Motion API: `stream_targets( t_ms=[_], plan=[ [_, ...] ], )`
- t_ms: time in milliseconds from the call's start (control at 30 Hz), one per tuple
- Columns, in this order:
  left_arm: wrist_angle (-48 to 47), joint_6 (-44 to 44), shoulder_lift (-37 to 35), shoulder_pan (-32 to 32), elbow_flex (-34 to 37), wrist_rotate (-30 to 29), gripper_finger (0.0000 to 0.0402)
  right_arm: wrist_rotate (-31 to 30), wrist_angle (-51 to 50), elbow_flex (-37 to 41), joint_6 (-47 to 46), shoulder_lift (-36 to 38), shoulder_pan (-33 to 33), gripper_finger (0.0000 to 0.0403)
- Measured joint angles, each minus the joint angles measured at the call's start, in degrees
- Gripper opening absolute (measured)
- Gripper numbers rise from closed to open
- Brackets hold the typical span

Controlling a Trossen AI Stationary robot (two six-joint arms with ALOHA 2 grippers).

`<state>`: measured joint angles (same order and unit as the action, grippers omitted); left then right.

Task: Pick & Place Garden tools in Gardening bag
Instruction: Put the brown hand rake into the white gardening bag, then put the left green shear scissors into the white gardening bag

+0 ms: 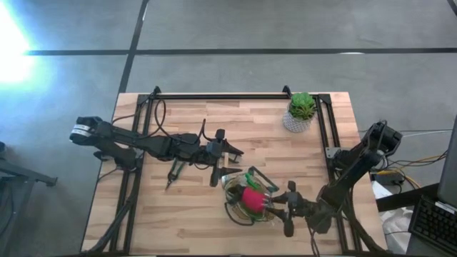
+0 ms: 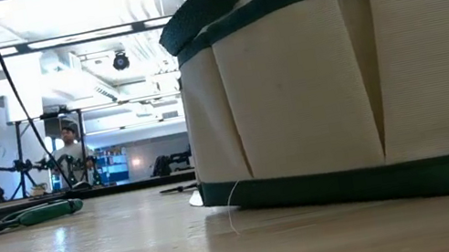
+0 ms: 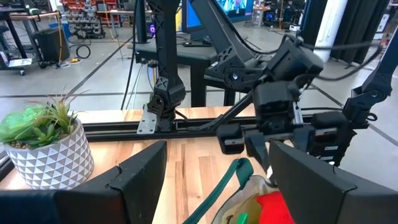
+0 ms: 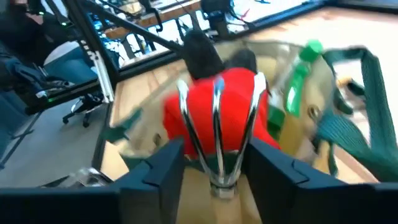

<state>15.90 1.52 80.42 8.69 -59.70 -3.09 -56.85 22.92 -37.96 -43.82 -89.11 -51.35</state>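
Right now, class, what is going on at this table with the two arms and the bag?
The right gripper sits at the mouth of the gardening bag, with a chrome three-pronged rake between its fingers, over a red item and a green spray bottle already inside. The left gripper hangs open just behind the bag. One more tool lies on the table on the left, and a potted plant stands at the far edge.
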Motion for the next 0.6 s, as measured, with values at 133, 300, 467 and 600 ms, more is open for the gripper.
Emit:
stream_targets(
  t_ms=[133,300,467,600],
  plan=[
    [-0.06,0.0,0.0,0.01,0.0,0.0,0.0284,0.14,-0.01,-1.92,5.04,1.78,-0.02,0.0174],
    [-1.03,0.28,0.0,0.0,0.0,0.02,0.0284,0.11,0.02,-4.08,12.11,4.69,-0.02,0.0177],
    [-4.7,1.09,-0.94,0.0,0.0,0.02,0.0284,0.08,-0.3,-4.84,15.87,8.13,-0.02,0.0166],
    [-5.44,1.46,-2.17,0.01,0.0,0.02,0.0284,0.28,-3.84,-4.8,14.29,9.25,-0.07,0.0155]
  ],
)
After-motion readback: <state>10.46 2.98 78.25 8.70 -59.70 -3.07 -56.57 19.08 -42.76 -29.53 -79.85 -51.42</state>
